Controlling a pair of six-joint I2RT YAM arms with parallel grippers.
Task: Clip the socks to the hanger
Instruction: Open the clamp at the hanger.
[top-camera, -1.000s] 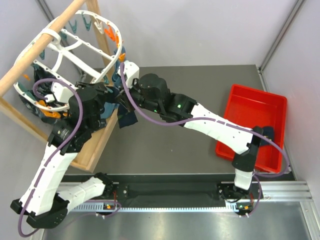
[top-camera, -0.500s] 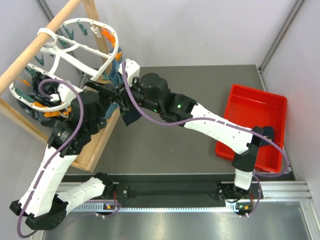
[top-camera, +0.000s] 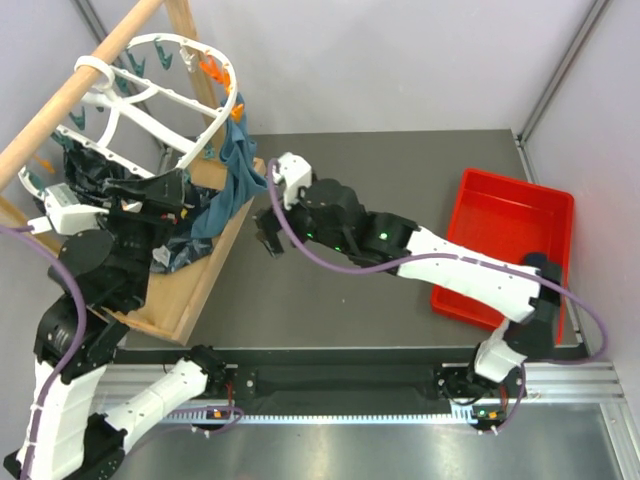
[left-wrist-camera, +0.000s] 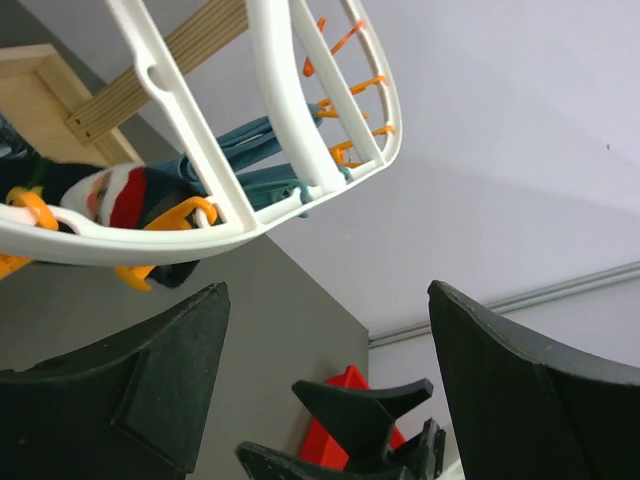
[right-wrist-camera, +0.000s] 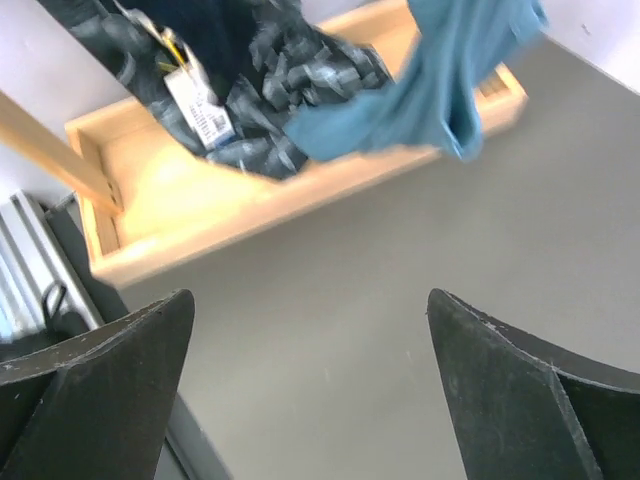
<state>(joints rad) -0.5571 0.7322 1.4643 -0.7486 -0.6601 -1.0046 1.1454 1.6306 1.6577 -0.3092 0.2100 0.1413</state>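
- The left gripper (left-wrist-camera: 325, 292) was seen just below the hanger (left-wrist-camera: 268, 95), its jaws spread wide with nothing between them.
- A sock (left-wrist-camera: 118, 193) with a red-and-white striped cuff was seen hanging at the hanger's rim, beside an orange clip (left-wrist-camera: 190, 210); whether it was pinched by that clip could not be told.
- The right gripper (right-wrist-camera: 310, 295) was held over the grey table (right-wrist-camera: 350, 260), its jaws apart and empty.
- A teal garment (top-camera: 235, 170) and a dark patterned cloth (right-wrist-camera: 260, 60) were seen hanging under the hanger, over a wooden frame (right-wrist-camera: 300, 195).
- A red bin (top-camera: 510, 240) was set on the table's right side, well apart from both grippers.
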